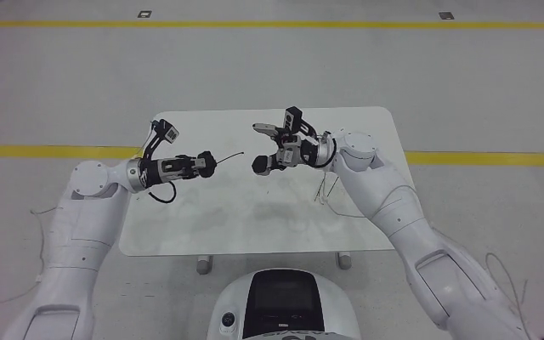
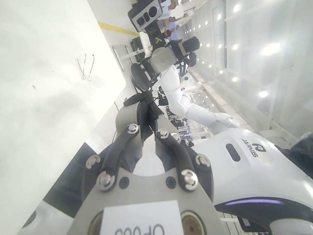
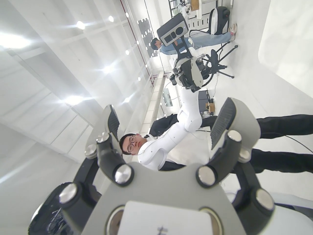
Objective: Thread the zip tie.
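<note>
Nearest, the front edge of a white table (image 1: 246, 242), faintly smudged with grey. A little farther in, toward the right side, a small scatter of loose ties (image 1: 321, 189), lying flat on the top. Over the middle of the table, the two tools tip to tip. Left gripper (image 1: 206, 163) clenched on the zip tie (image 1: 228, 157), fingers (image 2: 127, 117) pressed together around the strap, with dark padding bunched at the tips. Which end of the strap sits inside that grip, impossible to tell. From the grip, a thin black tail sticking out toward the other side, angled a little toward the far edge of the table, its free end touching nothing. Just past that free end, right gripper (image 1: 257, 146) released and holding nothing, ribbed pads (image 3: 221, 121) spread wide, one finger toward the far side of the table, one toward the near side, mouth turned toward the tail. A small gap between the tail's tip and the nearer finger. Whether tail and mouth sit at one height, not to be judged from above. Beyond the table, pale floor (image 1: 272, 68), with a yellow line (image 1: 476, 158) running out to either side of the table, and farther off a second yellow line (image 1: 272, 23).
</note>
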